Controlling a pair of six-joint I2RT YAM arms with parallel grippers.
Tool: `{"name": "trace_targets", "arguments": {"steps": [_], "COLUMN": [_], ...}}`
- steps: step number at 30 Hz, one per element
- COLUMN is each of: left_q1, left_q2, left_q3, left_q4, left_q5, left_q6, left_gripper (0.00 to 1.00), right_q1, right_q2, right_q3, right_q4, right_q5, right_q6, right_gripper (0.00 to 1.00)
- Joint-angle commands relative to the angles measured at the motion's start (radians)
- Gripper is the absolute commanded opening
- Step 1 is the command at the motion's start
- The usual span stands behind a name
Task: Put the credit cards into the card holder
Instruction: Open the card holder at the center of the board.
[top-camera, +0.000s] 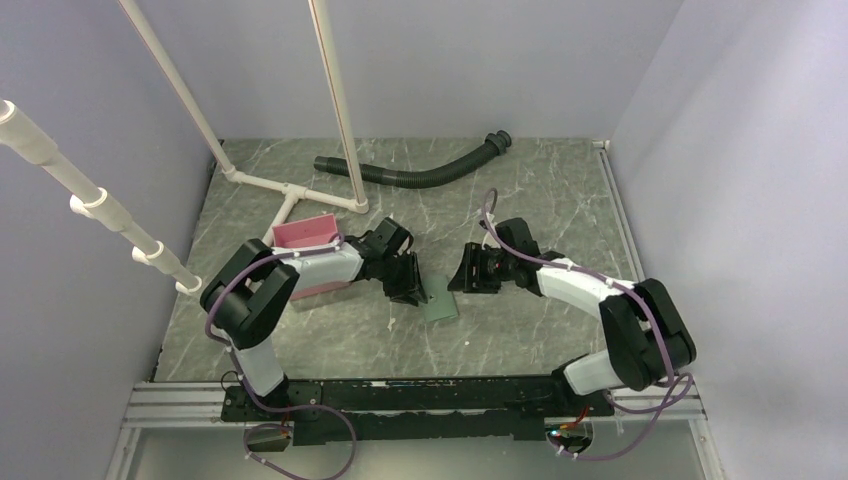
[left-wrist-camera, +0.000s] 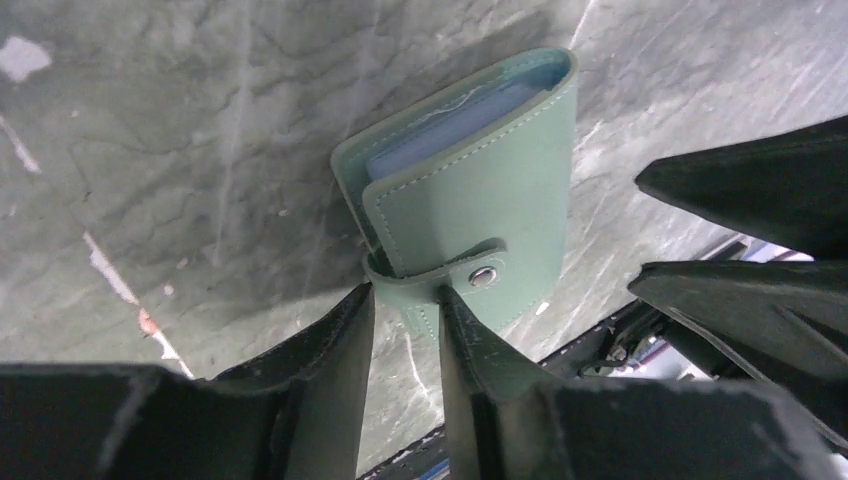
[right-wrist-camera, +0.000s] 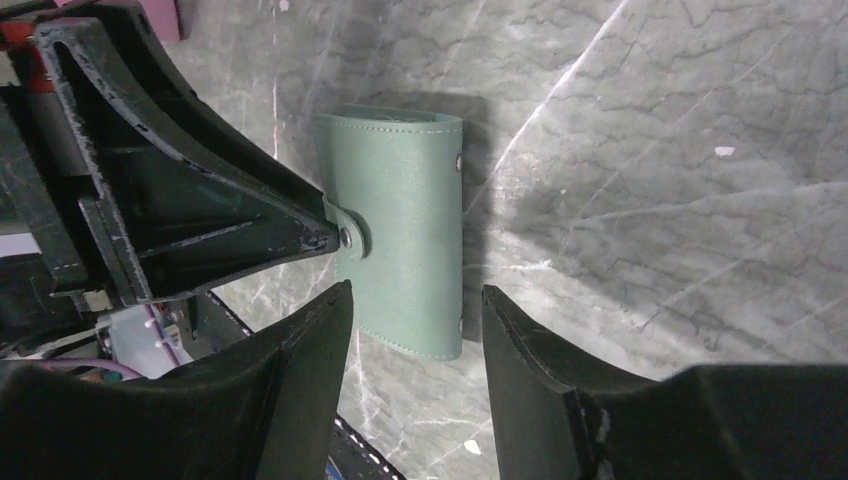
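Observation:
The card holder (top-camera: 441, 305) is a flat pale teal-green wallet with a snap strap, lying on the marble table between the two arms. It also shows in the left wrist view (left-wrist-camera: 490, 190) and the right wrist view (right-wrist-camera: 410, 220). My left gripper (top-camera: 408, 290) (left-wrist-camera: 405, 295) is closing on the holder's strap tab at its left edge. My right gripper (top-camera: 468, 272) (right-wrist-camera: 417, 290) is open and empty, its jaws standing apart just above one short end of the holder. A pale blue flat edge (left-wrist-camera: 455, 122) shows inside the holder's open end. No orange-yellow credit card is in view.
A pink open-topped box (top-camera: 305, 235) stands behind the left arm. A black corrugated hose (top-camera: 420, 175) lies at the back. White PVC pipes (top-camera: 290, 195) rise from the back left. A metal rail (top-camera: 420, 395) runs along the near edge.

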Motion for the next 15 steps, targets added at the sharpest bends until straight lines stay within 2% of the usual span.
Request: {"name": "trace_targets", "arguments": {"steps": [1,11,15], "left_q1": [0.000,0.003,0.003], "left_q2": [0.045,0.076,0.085], "left_q3": [-0.011,-0.049,-0.080], "left_q4": [0.059,0.032,0.059], "left_q5": [-0.015,-0.057,-0.057], "left_q6": [-0.030,-0.025,-0.043], "left_gripper": [0.31,0.21,0.19], "right_q1": [-0.041,-0.058,-0.058], "right_q2": [0.042,0.176,0.205], "right_q3": [-0.003,-0.054,-0.096], "right_q4": [0.086,0.307,0.444], "right_q5": [-0.105,-0.271,-0.353], "right_q6": [0.002,0.057,0.133], "right_gripper": [0.53,0.54,0.54]}}
